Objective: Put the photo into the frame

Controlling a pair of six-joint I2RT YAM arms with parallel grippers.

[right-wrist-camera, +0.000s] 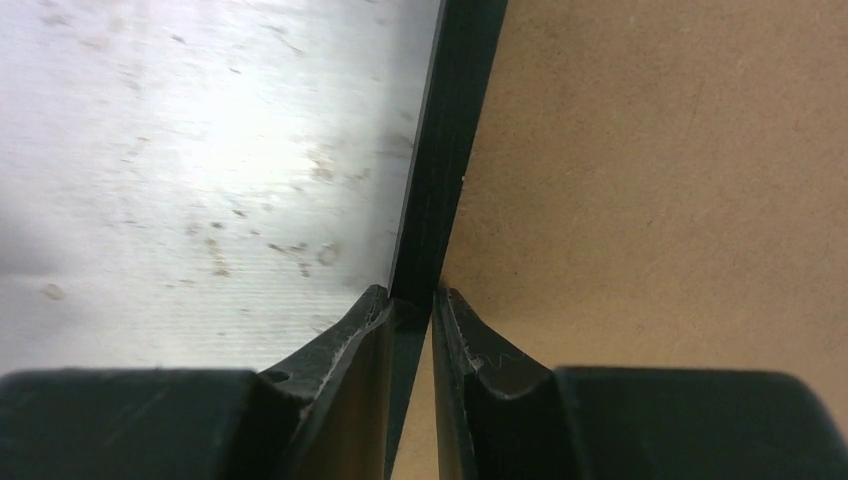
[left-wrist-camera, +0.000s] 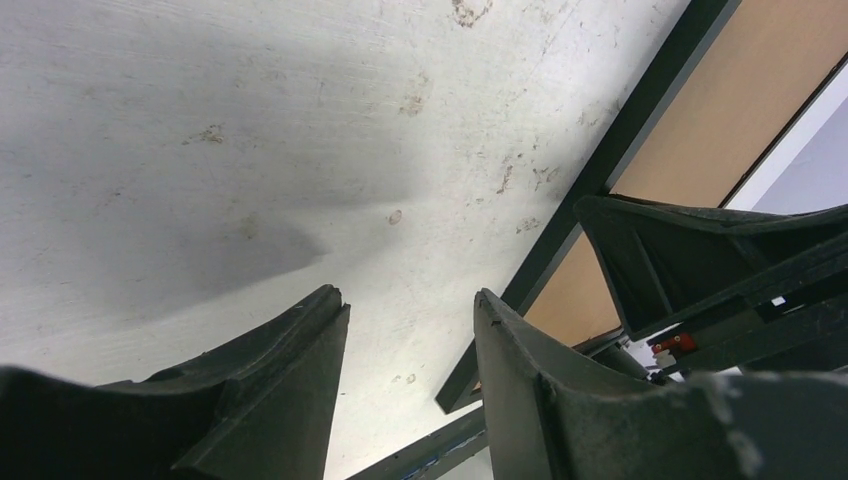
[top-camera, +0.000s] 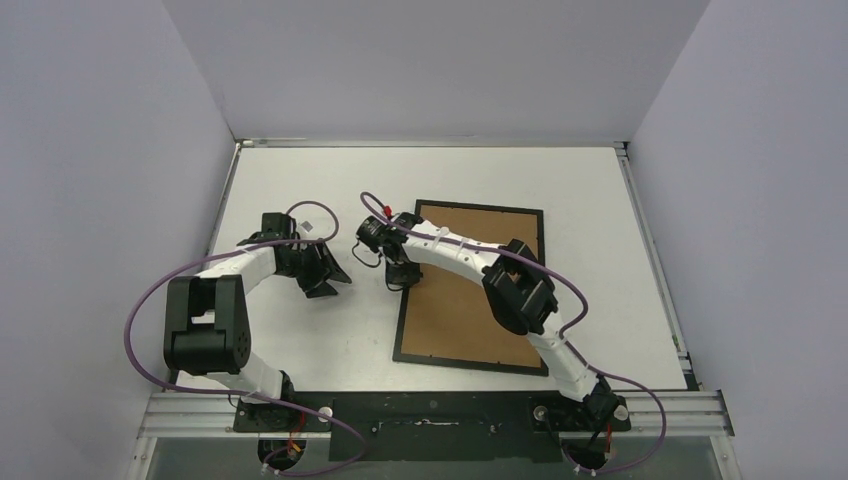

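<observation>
Your frame [top-camera: 400, 325] lies flat on the table [top-camera: 580, 180], right of centre, with its brown cardboard backing [top-camera: 450, 320] facing up and filling the black border. Your right gripper [top-camera: 400, 275] is down on the frame's left rail, about midway along it. From the right wrist camera you can see that rail running straight between the two fingers [right-wrist-camera: 350, 340]: one tip sits on the table side, the other on the backing side. The jaws have pinched in until both tips press against the black strip, so the right gripper is clamped on the frame's edge and touches nothing else. Your left gripper [top-camera: 335, 280] is over bare table just beside the frame, to its left and apart from it. Its jaws stand partly apart with the scuffed white tabletop, the frame's corner and a dark bar beyond showing between them, so it holds nothing. In the left wrist view the frame's near corner shows between those fingers, and the right gripper lies off to the right.
</observation>
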